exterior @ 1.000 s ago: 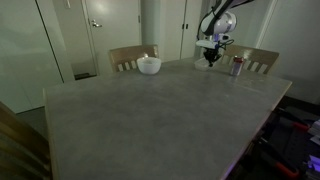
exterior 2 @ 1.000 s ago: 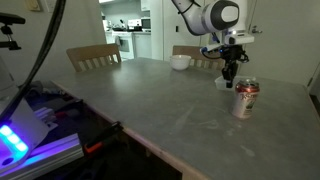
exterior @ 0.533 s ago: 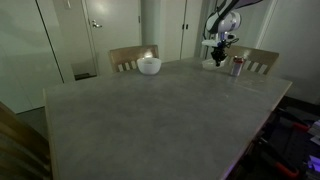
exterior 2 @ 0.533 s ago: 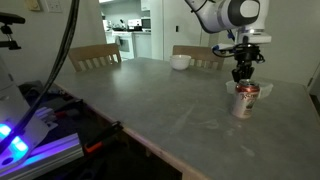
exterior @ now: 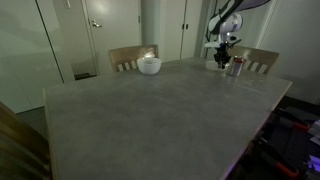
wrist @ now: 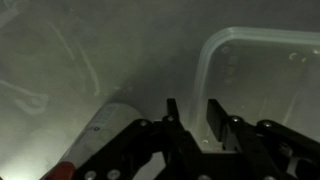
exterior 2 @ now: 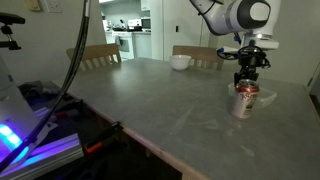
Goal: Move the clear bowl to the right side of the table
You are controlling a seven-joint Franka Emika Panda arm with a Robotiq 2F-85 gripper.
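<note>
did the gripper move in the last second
Yes. In an exterior view the gripper has shifted sideways to beside the can.

Readable text: none, in any view at this moment.
Can (exterior 2: 246,100): there's red and pale print on its side in both exterior views, but it's too small and blurred to read as a word or brand.
Can, wrist view (wrist: 98,138): only a pale side and a red edge, soft and out of focus, no letters legible.
Clear bowl (wrist: 262,72): lettering cannot be made out.
</note>
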